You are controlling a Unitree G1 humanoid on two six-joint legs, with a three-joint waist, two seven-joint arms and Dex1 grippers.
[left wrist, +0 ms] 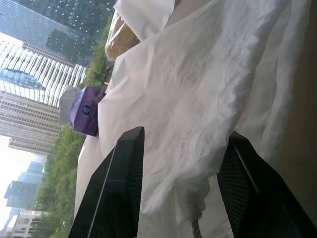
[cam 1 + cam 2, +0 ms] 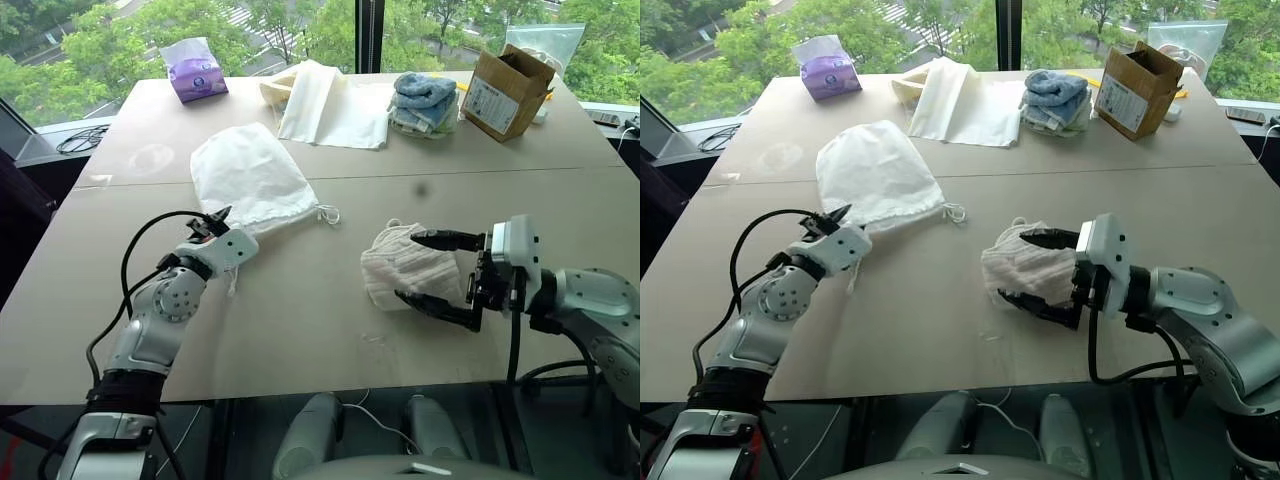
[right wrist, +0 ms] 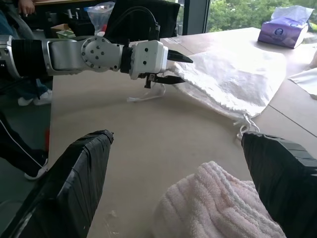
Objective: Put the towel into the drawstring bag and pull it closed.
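Towel [image 2: 410,268] looks soft and light; our right gripper [image 2: 437,272] straddles it, jaws wide. Left gripper [image 3: 171,68], jaws apart, reaches the limp drawstring bag's [image 2: 250,175] near-left edge; we'd pinch its corded mouth.

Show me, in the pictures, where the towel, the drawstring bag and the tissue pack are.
towel [image 2: 405,268], left eye view, middle of its ribbed top.
drawstring bag [image 2: 250,175], left eye view, middle of the pouch.
tissue pack [image 2: 197,75], left eye view, purple front face.
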